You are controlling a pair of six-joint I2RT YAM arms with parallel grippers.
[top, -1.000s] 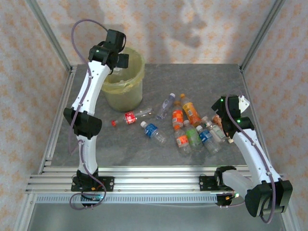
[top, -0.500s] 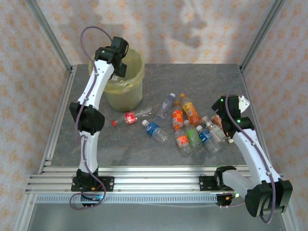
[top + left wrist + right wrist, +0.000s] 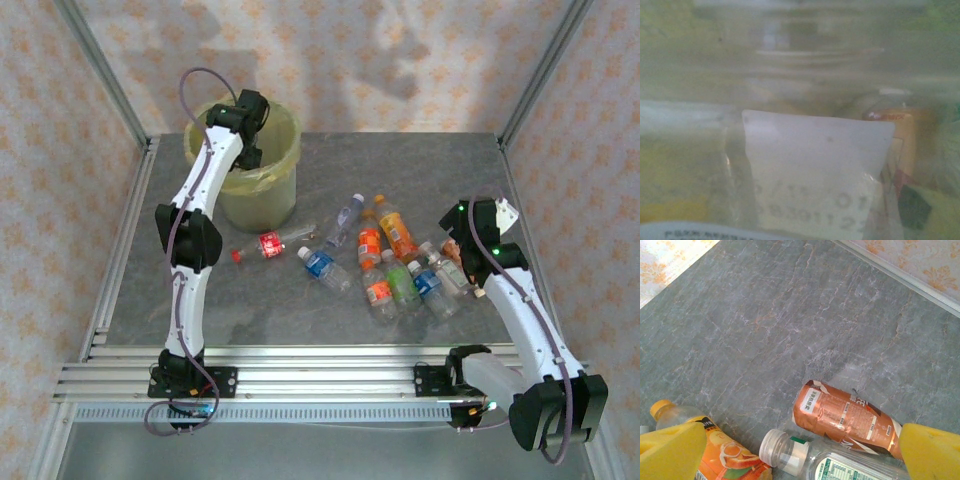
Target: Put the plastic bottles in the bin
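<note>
The pale yellow-green bin (image 3: 262,195) stands at the back left of the table. My left gripper (image 3: 250,148) dips inside its rim, jaws hidden. In the left wrist view a blurred white-labelled bottle (image 3: 815,170) lies very close, against the yellowish bag. Several plastic bottles lie mid-table: a red-labelled one (image 3: 268,244), a blue-labelled one (image 3: 322,268), an orange one (image 3: 397,230). My right gripper (image 3: 455,245) hovers open at the right end of the cluster. Below its yellow fingers (image 3: 670,450) lie a copper-labelled bottle (image 3: 850,420), a clear white-capped bottle (image 3: 805,455) and an orange-juice bottle (image 3: 722,452).
Grey stone-patterned table (image 3: 420,170) framed by aluminium rails, with patterned walls on three sides. A green-labelled bottle (image 3: 402,285) and more bottles crowd the cluster's near right. Bare tabletop lies between the bin and the cluster.
My left arm has swung over the bin and lowered its gripper inside the rim. The right arm and the bottles on the table have not moved.
</note>
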